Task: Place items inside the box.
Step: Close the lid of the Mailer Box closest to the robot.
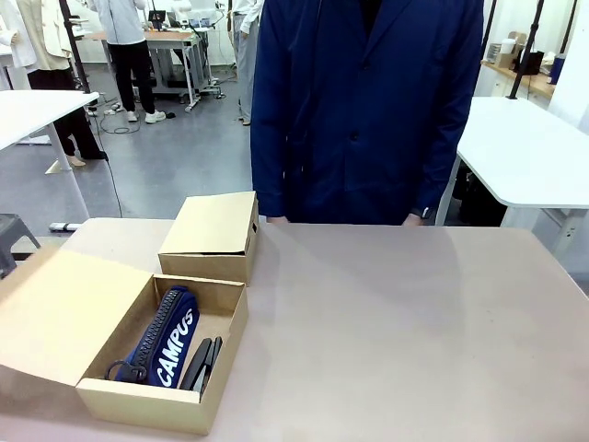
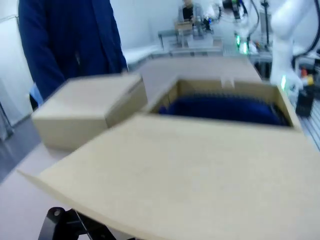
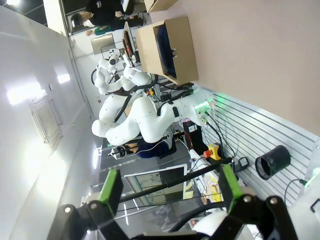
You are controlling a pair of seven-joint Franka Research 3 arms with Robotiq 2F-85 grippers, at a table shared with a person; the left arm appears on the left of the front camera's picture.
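Note:
The open cardboard box (image 1: 216, 350) sits at the table's near left, its lid (image 1: 55, 318) folded out to the left. Inside lies a navy pouch (image 1: 170, 336) with white "CAMPUS" lettering, and slim black pieces (image 1: 202, 364) rest beside it. A grey pouch and a yellow knife are out of view. In the left wrist view the lid (image 2: 190, 170) spreads across the foreground, with the navy pouch (image 2: 225, 107) beyond it. Just a black part of my left gripper (image 2: 70, 225) shows at the bottom edge. My right gripper (image 3: 170, 192) is open and holds nothing, far from the box (image 3: 185, 50).
A second, closed cardboard box (image 1: 212, 235) stands just behind the open one. A person in a navy coat (image 1: 368, 110) stands at the far edge with both hands at the table rim. The bare tabletop (image 1: 414, 331) stretches to the right.

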